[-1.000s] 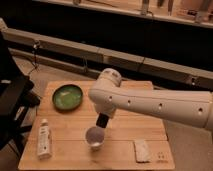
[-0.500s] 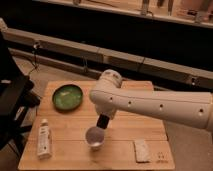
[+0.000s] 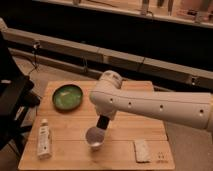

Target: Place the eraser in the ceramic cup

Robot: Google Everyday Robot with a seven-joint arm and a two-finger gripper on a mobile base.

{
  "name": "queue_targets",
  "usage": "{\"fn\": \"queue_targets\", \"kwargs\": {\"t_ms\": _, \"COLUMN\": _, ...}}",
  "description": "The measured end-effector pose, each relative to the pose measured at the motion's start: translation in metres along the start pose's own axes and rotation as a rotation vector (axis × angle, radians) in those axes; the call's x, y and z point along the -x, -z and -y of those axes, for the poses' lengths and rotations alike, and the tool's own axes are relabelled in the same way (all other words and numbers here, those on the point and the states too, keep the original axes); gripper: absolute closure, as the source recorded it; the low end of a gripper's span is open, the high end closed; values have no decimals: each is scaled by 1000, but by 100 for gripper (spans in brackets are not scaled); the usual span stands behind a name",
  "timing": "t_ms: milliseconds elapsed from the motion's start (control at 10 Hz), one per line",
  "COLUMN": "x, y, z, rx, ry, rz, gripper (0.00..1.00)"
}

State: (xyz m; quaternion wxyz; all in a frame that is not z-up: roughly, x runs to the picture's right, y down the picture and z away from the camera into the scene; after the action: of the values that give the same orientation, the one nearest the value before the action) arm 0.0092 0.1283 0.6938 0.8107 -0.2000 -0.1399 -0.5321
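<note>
The small round white ceramic cup (image 3: 95, 137) stands on the wooden table (image 3: 75, 120), near the front middle. My white arm reaches in from the right and bends down over it. My gripper (image 3: 101, 123) hangs right above the cup's far rim, its dark tip close to the cup's mouth. The eraser does not show; I cannot tell whether it is in the gripper or in the cup.
A green round plate (image 3: 68, 96) lies at the table's back left. A white tube-like item (image 3: 44, 139) lies at the front left. A pale grey rectangular pad (image 3: 142, 151) lies at the front right. A dark chair (image 3: 11, 100) stands left of the table.
</note>
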Motion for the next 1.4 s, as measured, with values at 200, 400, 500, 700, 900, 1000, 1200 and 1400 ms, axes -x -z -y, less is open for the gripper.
{"fn": "queue_targets", "kwargs": {"t_ms": 200, "x": 6, "y": 2, "z": 2, "rx": 5, "ry": 7, "rz": -2, "gripper": 82}}
{"fn": "queue_targets", "kwargs": {"t_ms": 400, "x": 11, "y": 2, "z": 3, "rx": 9, "ry": 8, "rz": 3, "gripper": 82}}
{"fn": "queue_targets", "kwargs": {"t_ms": 500, "x": 13, "y": 1, "z": 3, "rx": 9, "ry": 8, "rz": 10, "gripper": 82}}
{"fn": "queue_targets", "kwargs": {"t_ms": 700, "x": 20, "y": 0, "z": 4, "rx": -1, "ry": 7, "rz": 30, "gripper": 82}}
{"fn": "queue_targets", "kwargs": {"t_ms": 900, "x": 33, "y": 0, "z": 8, "rx": -29, "ry": 17, "rz": 52, "gripper": 82}}
{"fn": "queue_targets", "kwargs": {"t_ms": 1000, "x": 39, "y": -1, "z": 10, "rx": -38, "ry": 20, "rz": 62, "gripper": 82}}
{"fn": "queue_targets", "kwargs": {"t_ms": 1200, "x": 59, "y": -1, "z": 16, "rx": -67, "ry": 35, "rz": 88, "gripper": 82}}
{"fn": "queue_targets", "kwargs": {"t_ms": 1400, "x": 73, "y": -2, "z": 20, "rx": -84, "ry": 38, "rz": 113, "gripper": 82}}
